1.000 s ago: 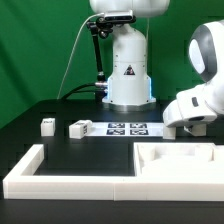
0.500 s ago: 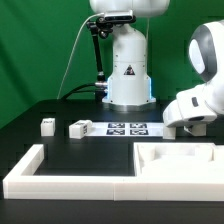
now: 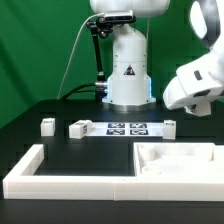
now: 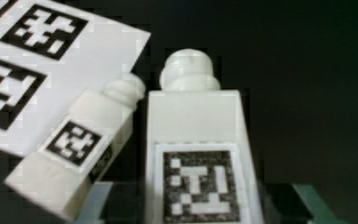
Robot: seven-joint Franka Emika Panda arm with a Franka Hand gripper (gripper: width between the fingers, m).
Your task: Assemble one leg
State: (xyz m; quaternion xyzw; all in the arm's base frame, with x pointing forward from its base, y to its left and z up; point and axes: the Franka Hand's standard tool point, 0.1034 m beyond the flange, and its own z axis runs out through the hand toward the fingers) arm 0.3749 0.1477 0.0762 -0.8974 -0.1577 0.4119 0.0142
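- Change: the Panda arm's wrist (image 3: 196, 82) stood higher at the exterior view's right than half a second earlier, when it sat low over the desk (image 3: 100, 148). The neighbouring leg (image 3: 170, 125), its top previously hidden behind the wrist, now showed whole at the right end of the marker board (image 3: 128, 128).
- Jaws: in the wrist view, dark fingers (image 4: 98, 205) lay against both flanks of the leg (image 4: 195, 130), so the jaws read as closed on it. The exterior view did not show them.
- The leg: it ran lengthwise away from the camera, tag nearest and rounded peg farthest. It appeared larger than the neighbouring leg just beside it, which suggested it had been raised off the desk. Whether the two touched could not be told.
- Meaning for the task: the pick appeared done, and carrying the leg to the square tray-like part (image 3: 180, 160) and seating it remained.
- Edges: the neighbouring leg overlapped the marker board's corner, close to the held leg's peg end, so a sideways move risked nudging it.
- Open room: bare desk lay between the marker board and the tray-like part. The outer leg (image 3: 46, 125) and inner leg (image 3: 80, 128) sat well apart at the exterior view's left. The L-shaped border wall (image 3: 30, 165) closed the front.
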